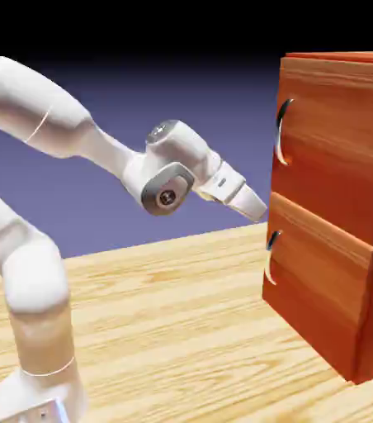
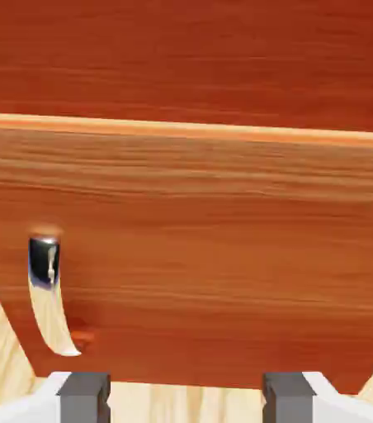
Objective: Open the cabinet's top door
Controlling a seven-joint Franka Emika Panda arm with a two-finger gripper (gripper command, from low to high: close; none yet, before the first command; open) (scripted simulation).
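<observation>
Two stacked panels face us on the cabinet (image 1: pixel 338 206), and our gripper (image 1: pixel 256 206), jaws apart and holding nothing, hangs just short of the seam between them, so we judge this the approach step. The top door (image 1: pixel 338 140) sits shut above that seam, its curved silver handle (image 1: pixel 282 132) running upright along the edge nearest the arm. Next we must rise and straddle that handle, not the lower handle (image 2: pixel 48 297) ahead of us.

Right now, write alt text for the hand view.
A reddish-brown cabinet front fills the view, a seam crossing near the top. A curved silver handle sits lower left, and the open gripper shows two grey tips at the bottom edge, holding nothing.
</observation>
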